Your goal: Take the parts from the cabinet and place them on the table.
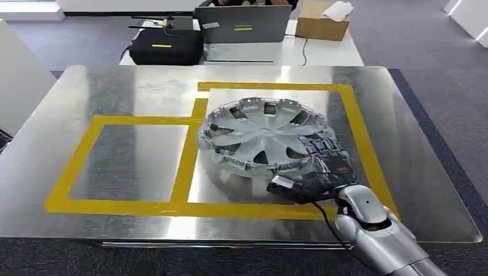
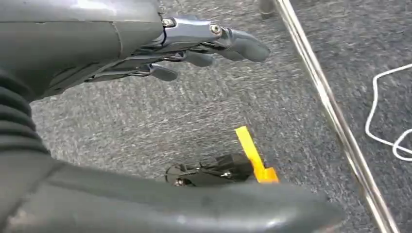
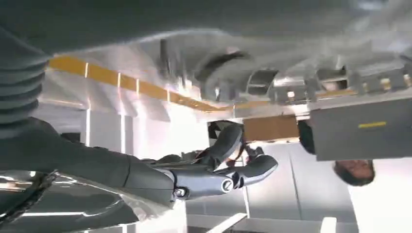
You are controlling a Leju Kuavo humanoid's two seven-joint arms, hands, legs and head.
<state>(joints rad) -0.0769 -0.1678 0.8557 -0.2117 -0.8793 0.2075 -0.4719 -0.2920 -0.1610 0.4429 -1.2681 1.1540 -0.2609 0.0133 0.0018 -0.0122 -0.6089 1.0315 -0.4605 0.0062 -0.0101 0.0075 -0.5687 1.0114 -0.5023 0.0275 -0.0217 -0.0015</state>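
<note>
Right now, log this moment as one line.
hubcap: on table, right taped box | right hand: at hubcap's near rim, grip unclear | left hand: open, above carpet

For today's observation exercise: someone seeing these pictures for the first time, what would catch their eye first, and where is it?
First, the silver hubcap on the shiny metal table, inside the right-hand box of yellow tape. Next, the right hand at the hubcap's near right edge, though whether it grips it is unclear. Behind the table, a laptop and a cardboard box stand on a white desk.
</note>
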